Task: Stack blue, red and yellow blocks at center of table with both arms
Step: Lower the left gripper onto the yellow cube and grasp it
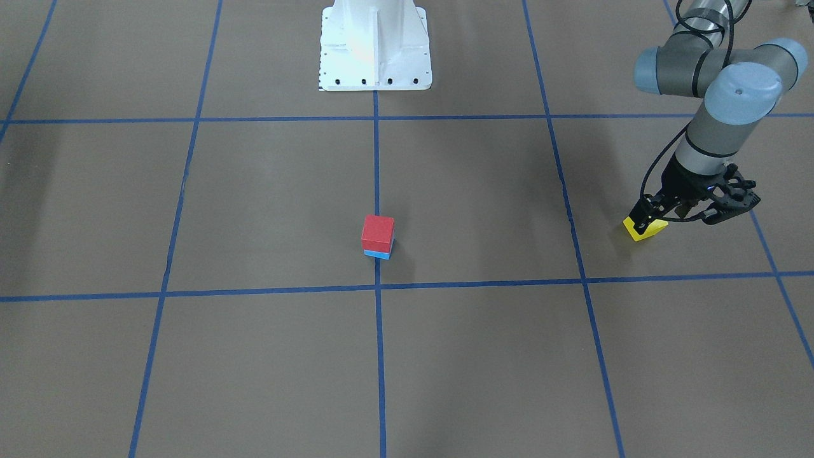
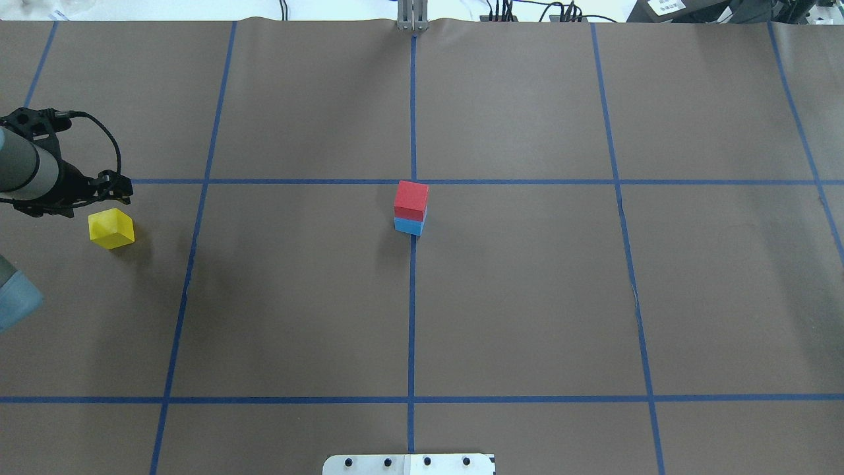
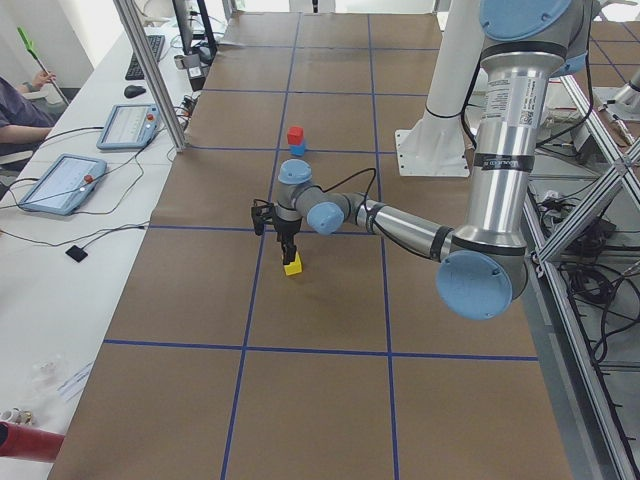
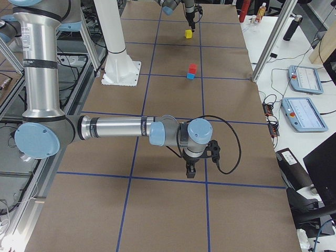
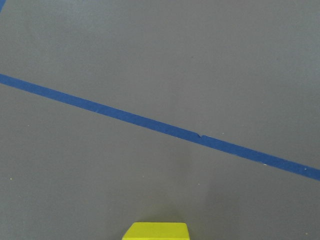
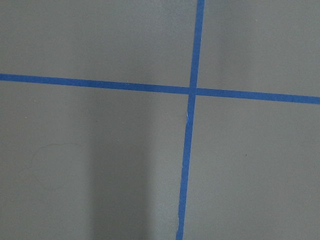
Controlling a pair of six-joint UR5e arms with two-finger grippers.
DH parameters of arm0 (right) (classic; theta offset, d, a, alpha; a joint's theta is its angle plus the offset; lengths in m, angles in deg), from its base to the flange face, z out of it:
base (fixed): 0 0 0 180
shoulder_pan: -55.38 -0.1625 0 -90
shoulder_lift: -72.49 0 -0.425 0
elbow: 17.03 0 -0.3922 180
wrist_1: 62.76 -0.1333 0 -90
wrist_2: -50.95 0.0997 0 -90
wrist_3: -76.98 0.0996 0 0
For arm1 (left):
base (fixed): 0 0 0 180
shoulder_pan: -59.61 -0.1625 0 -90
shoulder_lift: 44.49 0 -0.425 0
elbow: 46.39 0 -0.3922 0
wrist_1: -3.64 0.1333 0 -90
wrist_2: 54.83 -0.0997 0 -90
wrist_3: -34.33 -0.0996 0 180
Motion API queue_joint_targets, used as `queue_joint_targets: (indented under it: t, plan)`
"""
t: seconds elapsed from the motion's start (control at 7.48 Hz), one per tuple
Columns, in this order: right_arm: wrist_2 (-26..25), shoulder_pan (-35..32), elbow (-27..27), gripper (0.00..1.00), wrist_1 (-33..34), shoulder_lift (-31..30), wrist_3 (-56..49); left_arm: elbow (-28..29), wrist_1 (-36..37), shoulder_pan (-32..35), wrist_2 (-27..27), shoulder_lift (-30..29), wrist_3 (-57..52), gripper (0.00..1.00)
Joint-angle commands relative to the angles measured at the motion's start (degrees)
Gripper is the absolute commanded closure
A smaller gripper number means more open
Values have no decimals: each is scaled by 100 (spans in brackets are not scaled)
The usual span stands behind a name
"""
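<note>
A red block (image 1: 378, 233) sits on a blue block (image 1: 379, 255) at the table's centre, on the middle tape line; the stack also shows in the overhead view (image 2: 411, 199). A yellow block (image 2: 112, 229) rests on the table far out on my left side. My left gripper (image 1: 650, 213) points down just above it, its fingers look open, and nothing is in them. In the left wrist view only the yellow block's top edge (image 5: 156, 231) shows. My right gripper (image 4: 191, 170) hangs low over bare table far from the blocks; I cannot tell whether it is open.
The white robot base (image 1: 375, 57) stands behind the stack. Blue tape lines (image 2: 412, 310) divide the brown table. A desk with tablets (image 3: 62, 182) and a seated person runs along the far side.
</note>
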Motion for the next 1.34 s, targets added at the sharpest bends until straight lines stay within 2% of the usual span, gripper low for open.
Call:
queue_joint_targets:
  t: [0.0,0.27,0.67,0.8,0.94,1.07,1.2]
  plan:
    - [-3,0,0,0,-3,-11,-4,34,-6,-183,-15,5,28,0]
    - [-3,0,9,0,-3,-11,-4,218,-32,-298,-24,5,-33,0]
    - [-3,0,9,0,-3,-11,-13,561,-507,-307,-24,23,-51,0]
    - [-3,0,9,0,-3,-11,-21,553,-516,-307,-15,22,-51,24]
    - [-3,0,9,0,-3,-11,-13,484,-498,-307,29,22,-51,88]
    - [-12,0,9,0,-3,-11,-13,387,-455,-307,46,31,-43,100]
    - [-3,0,9,0,-3,-11,-13,299,-419,-290,160,40,-51,100]
